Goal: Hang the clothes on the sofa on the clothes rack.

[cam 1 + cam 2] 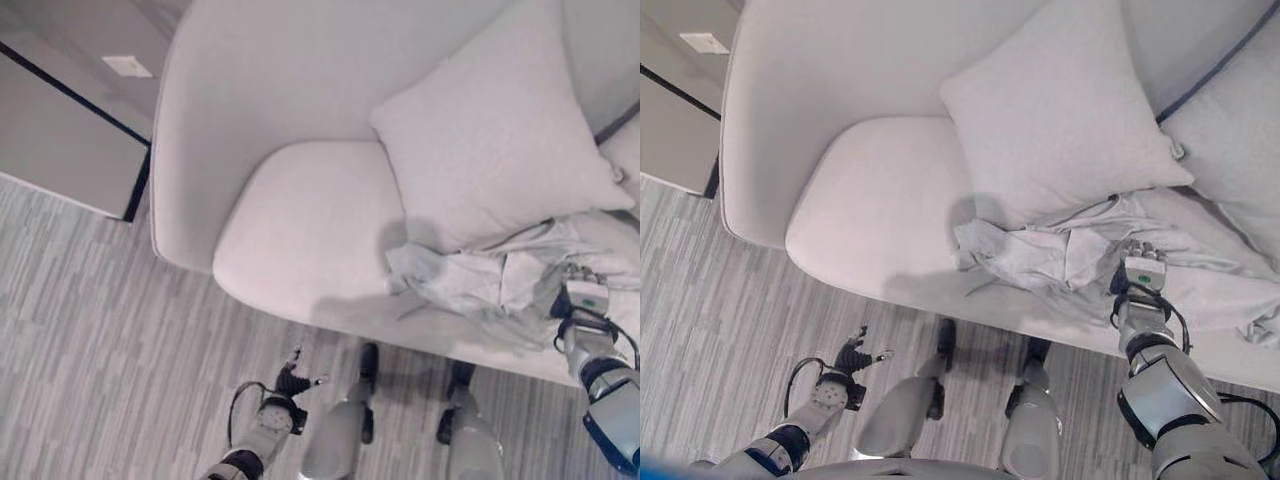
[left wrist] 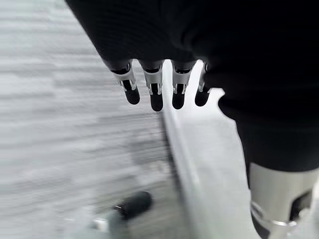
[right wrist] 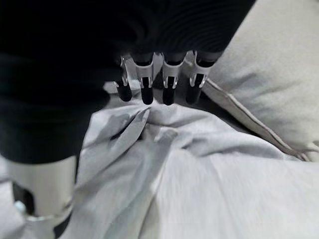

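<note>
Right wrist view puts my right robot hand (image 3: 159, 84) just over the clothes (image 3: 199, 174), fingers straight, released, gripping nothing; left robot hand (image 1: 290, 385) hangs relaxed and unclenched above the floor (image 1: 90, 300); risk I judge: a shallow pinch takes one fold and slips; garment is pale grey, thin, crumpled on the sofa (image 1: 870, 210) seat against the cushion (image 1: 1050, 110).

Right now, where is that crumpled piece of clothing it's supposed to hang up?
The grey garment lies crumpled on the sofa seat, toward the robot's right, just below the pillow, with the right hand over it.
</note>
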Robot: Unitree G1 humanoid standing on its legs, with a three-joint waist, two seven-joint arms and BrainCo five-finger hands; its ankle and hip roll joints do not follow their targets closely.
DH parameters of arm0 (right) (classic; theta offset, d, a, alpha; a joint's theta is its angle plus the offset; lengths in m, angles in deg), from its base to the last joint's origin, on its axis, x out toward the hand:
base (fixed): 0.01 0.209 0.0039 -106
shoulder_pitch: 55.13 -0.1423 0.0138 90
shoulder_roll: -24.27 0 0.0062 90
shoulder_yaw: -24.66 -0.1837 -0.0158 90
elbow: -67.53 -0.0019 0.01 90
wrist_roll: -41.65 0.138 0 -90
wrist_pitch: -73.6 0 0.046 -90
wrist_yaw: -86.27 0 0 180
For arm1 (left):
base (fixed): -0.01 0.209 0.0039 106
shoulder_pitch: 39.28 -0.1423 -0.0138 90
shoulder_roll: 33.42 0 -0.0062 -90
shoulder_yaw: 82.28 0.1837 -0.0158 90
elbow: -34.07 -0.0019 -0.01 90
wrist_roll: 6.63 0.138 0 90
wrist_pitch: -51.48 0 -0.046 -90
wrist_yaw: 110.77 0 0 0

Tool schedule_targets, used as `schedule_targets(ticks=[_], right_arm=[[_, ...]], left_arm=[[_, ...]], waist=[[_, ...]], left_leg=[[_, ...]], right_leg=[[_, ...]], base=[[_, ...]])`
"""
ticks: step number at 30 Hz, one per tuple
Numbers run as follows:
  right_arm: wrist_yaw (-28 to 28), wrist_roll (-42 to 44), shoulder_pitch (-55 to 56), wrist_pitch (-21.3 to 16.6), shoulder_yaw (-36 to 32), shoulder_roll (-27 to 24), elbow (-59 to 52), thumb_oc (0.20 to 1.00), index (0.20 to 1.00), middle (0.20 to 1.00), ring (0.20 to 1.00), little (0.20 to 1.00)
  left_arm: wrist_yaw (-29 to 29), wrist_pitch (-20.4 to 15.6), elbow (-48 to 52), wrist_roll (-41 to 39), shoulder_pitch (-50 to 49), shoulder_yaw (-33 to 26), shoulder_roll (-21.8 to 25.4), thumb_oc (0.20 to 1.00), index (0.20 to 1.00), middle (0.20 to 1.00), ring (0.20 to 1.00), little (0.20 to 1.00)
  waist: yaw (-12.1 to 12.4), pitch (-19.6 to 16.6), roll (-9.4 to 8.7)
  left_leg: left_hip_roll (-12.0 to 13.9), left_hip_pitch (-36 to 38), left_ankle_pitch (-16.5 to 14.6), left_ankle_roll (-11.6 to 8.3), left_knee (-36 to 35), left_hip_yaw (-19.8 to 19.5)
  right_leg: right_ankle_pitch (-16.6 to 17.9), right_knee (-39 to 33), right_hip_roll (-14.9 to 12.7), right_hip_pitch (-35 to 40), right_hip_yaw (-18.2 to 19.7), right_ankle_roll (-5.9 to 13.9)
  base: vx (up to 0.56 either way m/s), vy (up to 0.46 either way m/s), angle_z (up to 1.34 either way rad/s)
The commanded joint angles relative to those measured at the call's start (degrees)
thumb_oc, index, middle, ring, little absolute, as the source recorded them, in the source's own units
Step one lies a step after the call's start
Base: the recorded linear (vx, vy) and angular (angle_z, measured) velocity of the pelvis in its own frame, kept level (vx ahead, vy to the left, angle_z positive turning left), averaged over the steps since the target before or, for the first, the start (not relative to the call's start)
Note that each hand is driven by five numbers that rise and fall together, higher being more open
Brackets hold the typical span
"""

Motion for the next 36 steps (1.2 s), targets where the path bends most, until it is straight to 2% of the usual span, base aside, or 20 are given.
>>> schedule_targets(ticks=[1,3,8,13,15,19,24,26,27,28,33,36], right_arm=[[6.94,2.73,-4.43,1.80,1.72,-2.68,0.72,1.000,1.000,1.000,1.000,1.000],[10.78,4.07,-5.62,2.05,0.70,-3.45,-1.03,1.000,1.000,1.000,1.000,1.000],[12.65,7.70,-6.77,0.84,-0.45,-2.55,-2.68,1.000,1.000,1.000,1.000,1.000],[10.08,10.70,-6.64,-2.04,0.63,1.82,-2.65,1.000,1.000,1.000,1.000,1.000],[9.70,11.29,-7.08,-2.42,1.03,2.29,-2.32,1.000,1.000,1.000,1.000,1.000],[5.79,17.78,-9.41,-4.73,0.05,3.71,1.13,1.000,1.000,1.000,1.000,1.000],[0.95,22.83,-10.83,-6.08,0.07,5.09,4.41,1.000,1.000,1.000,1.000,1.000],[0.95,22.83,-10.84,-6.09,0.07,5.10,4.42,1.000,1.000,1.000,1.000,1.000],[-3.02,24.72,-11.75,-6.15,0.16,5.37,6.23,0.294,0.294,0.294,0.294,0.294],[-4.48,24.82,-11.67,-6.36,0.58,5.40,6.28,0.200,0.200,0.200,0.200,0.200],[-8.53,27.62,-10.69,-6.13,-0.54,7.09,8.35,0.200,0.200,0.200,0.200,0.200],[-8.01,28.71,-8.70,-6.45,-1.73,8.12,7.49,0.200,0.200,0.200,0.200,0.200]], left_arm=[[3.95,-1.18,0.17,3.61,1.74,2.23,1.76,1.000,1.000,1.000,1.000,1.000],[6.04,-1.31,0.23,4.69,2.14,2.35,1.36,1.000,1.000,1.000,1.000,1.000],[7.60,-1.66,1.29,4.75,3.05,3.12,1.00,1.000,1.000,1.000,1.000,1.000],[8.45,-2.19,3.31,4.20,3.50,3.22,1.39,1.000,1.000,1.000,1.000,1.000],[8.63,-2.30,4.24,4.09,3.66,3.39,1.72,1.000,1.000,1.000,1.000,1.000],[9.19,-3.39,8.80,2.54,3.38,3.29,3.16,1.000,1.000,1.000,1.000,1.000],[9.41,-4.05,10.39,1.78,2.64,1.96,4.68,1.000,1.000,1.000,1.000,1.000],[9.41,-4.05,10.39,1.78,2.64,1.95,4.68,1.000,1.000,1.000,1.000,1.000],[9.13,-4.63,12.28,1.40,1.96,1.18,5.67,1.000,1.000,1.000,1.000,1.000],[8.89,-4.76,13.24,1.54,1.59,0.72,6.23,1.000,1.000,1.000,1.000,1.000],[7.55,-3.94,11.17,2.66,1.16,0.40,7.15,1.000,1.000,1.000,1.000,1.000],[7.44,-3.36,10.58,2.98,1.25,0.06,6.91,1.000,1.000,1.000,1.000,1.000]], waist=[[1.24,-0.78,-3.38],[1.51,-0.49,-3.01],[1.45,-0.13,-2.83],[1.48,1.14,-2.43],[1.54,1.38,-2.12],[2.35,2.62,0.02],[3.38,2.99,0.61],[3.38,2.97,0.60],[4.07,3.13,0.85],[4.16,3.14,0.75],[3.75,3.09,-0.41],[3.41,3.00,-0.93]], left_leg=[[-1.18,-2.17,-1.57,-1.99,0.27,1.62],[-1.25,-3.56,-1.44,-2.12,0.27,1.74],[-1.49,-5.80,-1.05,-2.17,0.27,1.77],[-1.79,-8.05,-0.71,-2.29,0.27,1.94],[-1.96,-8.84,-0.48,-2.28,0.27,1.84],[-2.82,-12.06,0.15,-2.46,0.27,1.92],[-3.16,-15.14,0.69,-2.43,0.27,2.12],[-3.16,-15.16,0.69,-2.43,0.27,2.12],[-3.41,-16.51,0.90,-2.45,0.27,2.27],[-3.45,-16.80,1.01,-2.49,0.27,2.33],[-3.36,-16.94,1.09,-2.50,0.27,2.17],[-3.41,-16.52,1.03,-2.52,0.27,2.21]], right_leg=[[-1.04,4.53,-3.43,-4.47,5.32,2.80],[-0.53,3.31,-3.04,-5.41,5.59,2.88],[0.43,1.99,-2.71,-7.21,6.04,3.01],[1.33,1.05,-2.27,-9.27,6.53,3.07],[1.58,1.06,-2.46,-10.19,6.63,3.10],[2.72,0.54,-2.91,-13.35,6.91,3.57],[3.45,0.06,-2.77,-16.47,7.51,3.77],[3.45,0.07,-2.77,-16.50,7.51,3.77],[3.80,-0.12,-2.81,-17.73,7.60,3.90],[3.83,-0.12,-2.74,-17.98,7.58,3.87],[3.97,-0.13,-2.68,-17.98,7.31,3.91],[3.92,-0.13,-2.73,-17.46,7.20,3.96]], base=[[0.00,0.000,0.00],[-0.01,-0.013,-0.04],[-0.01,-0.011,-0.03],[-0.01,-0.007,-0.02],[-0.03,-0.011,-0.06],[-0.02,0.008,-0.02],[-0.01,0.004,-0.02],[0.00,0.000,-0.02],[0.00,0.000,0.00],[0.00,0.000,0.00],[0.00,0.002,0.01],[0.00,0.005,0.02]])
